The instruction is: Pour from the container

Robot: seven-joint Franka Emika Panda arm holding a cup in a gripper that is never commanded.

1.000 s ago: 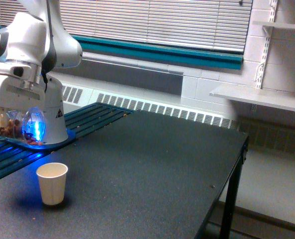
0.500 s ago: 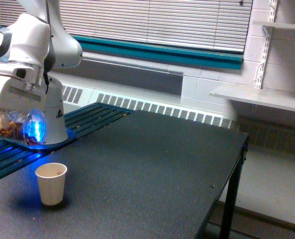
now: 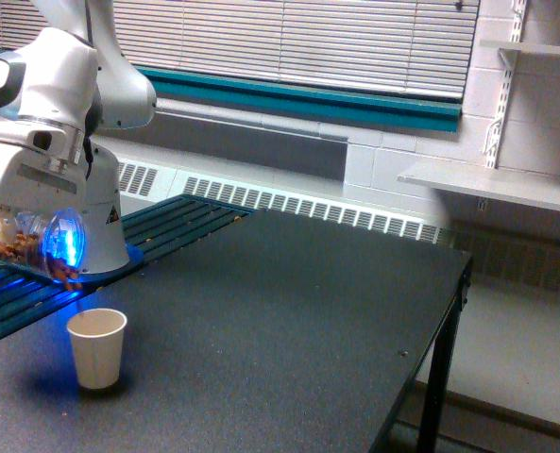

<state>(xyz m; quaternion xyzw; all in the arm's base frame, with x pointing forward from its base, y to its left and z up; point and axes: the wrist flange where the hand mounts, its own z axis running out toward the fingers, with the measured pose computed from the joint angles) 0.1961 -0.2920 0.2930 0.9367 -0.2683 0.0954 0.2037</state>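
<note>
Gripper (image 3: pixel 10 225) clamped on tipped container (image 3: pixel 34 247) of nuts, above paper cup (image 3: pixel 97 347) on table (image 3: pixel 289 311)

Dark table (image 3: pixel 289 311) — a cream paper cup (image 3: pixel 97 347) stands on it.

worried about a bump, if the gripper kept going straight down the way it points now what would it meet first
Most likely the dark table, just behind the paper cup. The gripper points down, holding the tilted container. The cup sits lower and seemingly nearer the camera, but depth is unclear from one view.
</note>
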